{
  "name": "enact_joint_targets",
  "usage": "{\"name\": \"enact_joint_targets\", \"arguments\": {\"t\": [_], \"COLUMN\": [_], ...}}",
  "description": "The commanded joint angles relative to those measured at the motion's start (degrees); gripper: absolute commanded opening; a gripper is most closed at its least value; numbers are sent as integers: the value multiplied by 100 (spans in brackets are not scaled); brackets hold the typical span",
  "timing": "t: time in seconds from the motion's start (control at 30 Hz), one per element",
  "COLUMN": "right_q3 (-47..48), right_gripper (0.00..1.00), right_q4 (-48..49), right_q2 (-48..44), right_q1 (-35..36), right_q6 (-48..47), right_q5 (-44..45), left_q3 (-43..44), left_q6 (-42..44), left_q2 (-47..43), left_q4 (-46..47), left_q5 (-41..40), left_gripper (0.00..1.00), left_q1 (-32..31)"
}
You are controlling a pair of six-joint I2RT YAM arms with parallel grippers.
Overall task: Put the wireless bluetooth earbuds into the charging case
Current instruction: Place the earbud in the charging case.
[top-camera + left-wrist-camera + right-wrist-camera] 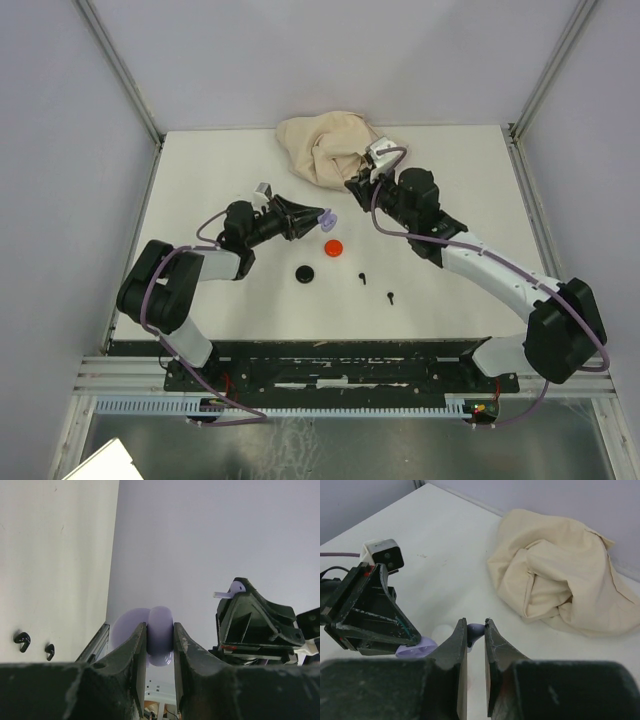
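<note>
The left jaws squeeze the purple case (pixel 160 630) over the middle of the worktop (pixel 200 180), the right jaws pinch a purple earbud (pixel 236 587) just beside it, so push it in slow and straight.

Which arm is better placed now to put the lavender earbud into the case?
The right. The right gripper pinches the lavender earbud close to the lavender case, which the left gripper holds clamped. The left probably only has to steady it.
</note>
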Motion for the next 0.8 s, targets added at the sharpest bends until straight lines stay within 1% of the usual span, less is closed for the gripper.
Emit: {"name": "enact_joint_targets", "arguments": {"t": [0.0, 0.27, 0.77], "right_q3": [-465, -716, -961], "right_gripper": [2, 2, 2], "right_q4": [1354, 1553, 1403], "right_q2": [-76, -87, -106], "right_q1": [317, 581, 687], "right_q6": [-890, -1216, -1115], "right_q5": [-137, -188, -117], "left_q3": [252, 379, 529], "left_q6": [-72, -77, -117], "left_q2": [-89, 11, 62], "left_q4": [304, 319, 411], "left_q5": [-50, -96, -114], "left_gripper": [3, 3, 3], "left_q1": [-85, -156, -164]}}
